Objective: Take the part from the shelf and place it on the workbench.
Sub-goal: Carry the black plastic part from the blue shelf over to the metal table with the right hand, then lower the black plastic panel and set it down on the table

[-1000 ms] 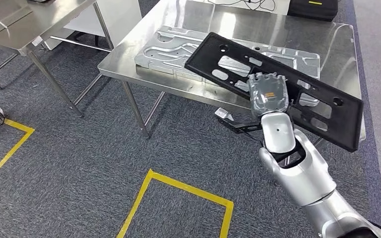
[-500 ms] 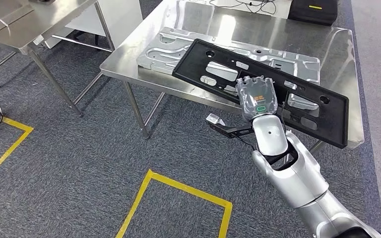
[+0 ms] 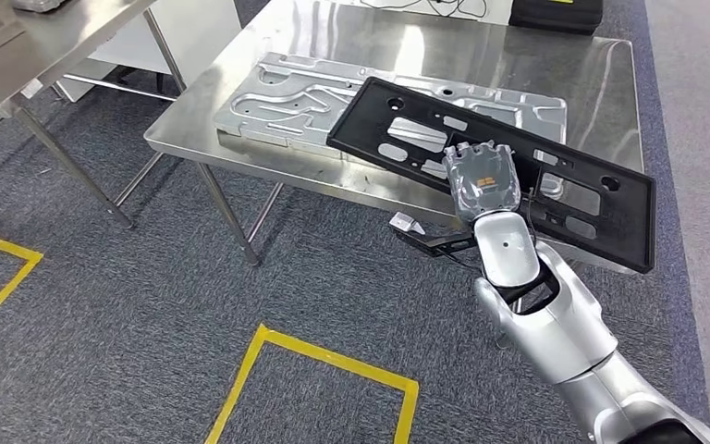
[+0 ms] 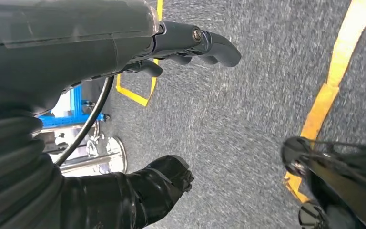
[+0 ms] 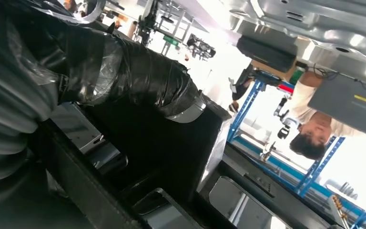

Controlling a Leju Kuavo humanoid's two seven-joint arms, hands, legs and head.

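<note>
The right hand [image 3: 483,178] grips the black panel [image 3: 555,199] over the workbench's [image 3: 240,102] front edge, above a metal plate [image 3: 282,92]. The left hand [image 4: 124,71] hangs with fingers apart, holding nothing.

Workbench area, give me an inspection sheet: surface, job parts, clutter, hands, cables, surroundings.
Surface: steel workbench, shiny, bare along its near edge.
Job's things: black plastic frame held tilted above the bench's near edge, over the silver stamped panel lying flat on the bench.
Clutter: black case at the far edge.
Hands: right hand grips the frame; left hand hangs over carpet, fingers apart, holding nothing.
Cables: black cable lies on the far bench.
Surroundings: grey carpet, yellow floor tape, second steel table, a person beyond the bench.
</note>
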